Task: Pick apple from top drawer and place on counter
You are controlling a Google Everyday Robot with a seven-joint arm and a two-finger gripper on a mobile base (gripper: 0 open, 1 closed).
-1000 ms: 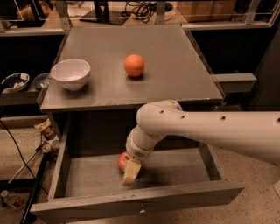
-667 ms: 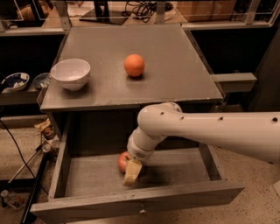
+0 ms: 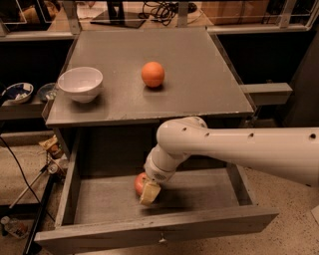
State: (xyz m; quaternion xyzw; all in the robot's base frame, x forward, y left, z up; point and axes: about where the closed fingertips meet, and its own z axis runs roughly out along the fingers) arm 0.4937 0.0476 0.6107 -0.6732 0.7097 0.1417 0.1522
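Reaching: tool (image 3: pixel 148 193) against apple (image 3: pixel 140 183) | inside top drawer (image 3: pixel 149 230)

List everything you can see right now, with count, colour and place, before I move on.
apple: one, red, inside the open top drawer, partly hidden by the gripper
top drawer: one, grey, pulled open below the counter
counter: one, grey, flat top above the drawer
orange fruit: one, orange, near the middle of the counter
white bowl: one, white, at the counter's left edge
dishes: two, bluish, on a shelf left of the counter
cables: dark, on the surface behind the counter
arm: one, white, reaching in from the right
gripper: one, pale, down in the drawer against the apple
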